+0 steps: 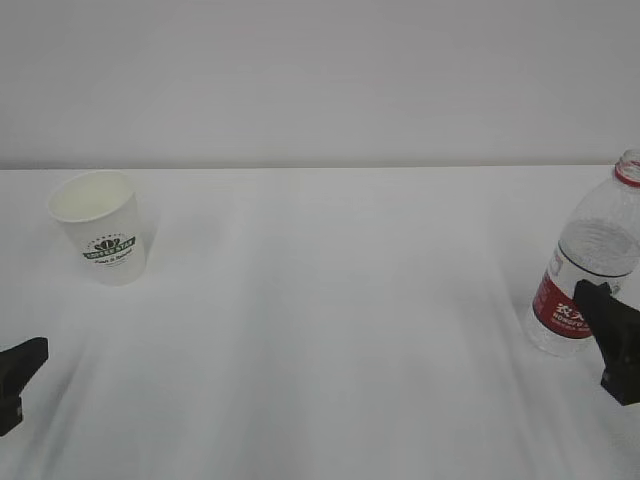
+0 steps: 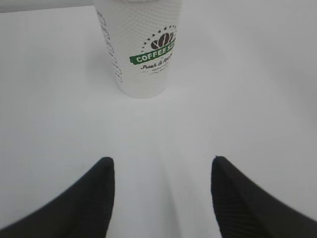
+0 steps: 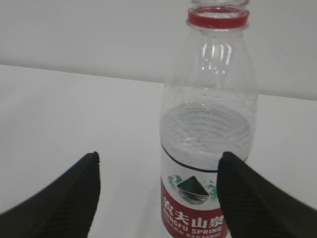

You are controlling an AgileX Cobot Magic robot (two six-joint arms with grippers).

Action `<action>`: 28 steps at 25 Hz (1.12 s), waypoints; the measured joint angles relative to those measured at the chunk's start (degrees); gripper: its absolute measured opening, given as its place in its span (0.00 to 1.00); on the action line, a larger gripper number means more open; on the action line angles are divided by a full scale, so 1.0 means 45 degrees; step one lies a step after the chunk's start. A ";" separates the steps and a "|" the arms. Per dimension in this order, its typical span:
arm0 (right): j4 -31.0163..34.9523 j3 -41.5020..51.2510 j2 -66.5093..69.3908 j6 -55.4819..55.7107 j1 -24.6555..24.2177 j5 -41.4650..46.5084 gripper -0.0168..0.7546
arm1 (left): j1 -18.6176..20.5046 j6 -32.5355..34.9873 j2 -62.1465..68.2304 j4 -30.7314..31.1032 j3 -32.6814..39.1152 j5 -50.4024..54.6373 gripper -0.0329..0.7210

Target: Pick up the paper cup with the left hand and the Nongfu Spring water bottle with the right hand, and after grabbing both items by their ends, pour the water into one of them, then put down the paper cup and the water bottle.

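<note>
Left end effector (image 2: 162, 198) open, empty, paper cup (image 2: 141, 47) upright ahead, apart. Right end effector (image 3: 157, 198) open, Nongfu Spring water bottle (image 3: 208, 148) near its right finger. Advise: centre each between fingers before closing; bottle uncapped, keep upright.

A white table (image 1: 330, 320) carries an upright paper cup (image 1: 100, 240) and water bottle (image 1: 590, 265), well apart.

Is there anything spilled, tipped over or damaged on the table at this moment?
Nothing stands out. The paper cup stands upright, and so does the Nongfu Spring water bottle, uncapped and partly filled. The table looks dry around both.
</note>
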 joint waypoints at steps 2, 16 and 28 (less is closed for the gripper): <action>-0.0334 0.0000 0.0092 0.0030 0.0000 -0.0078 0.74 | 0.0000 0.0000 0.0020 0.0065 0.0000 0.0000 0.64; -0.0802 0.0000 0.0121 0.0092 0.0000 -0.0126 0.74 | 0.0000 0.0000 0.0020 0.0621 0.0000 0.0000 0.64; -0.0001 0.0000 0.0121 0.0123 0.0000 -0.0144 0.74 | 0.0000 -0.0020 0.0020 0.0621 0.0000 0.0000 0.63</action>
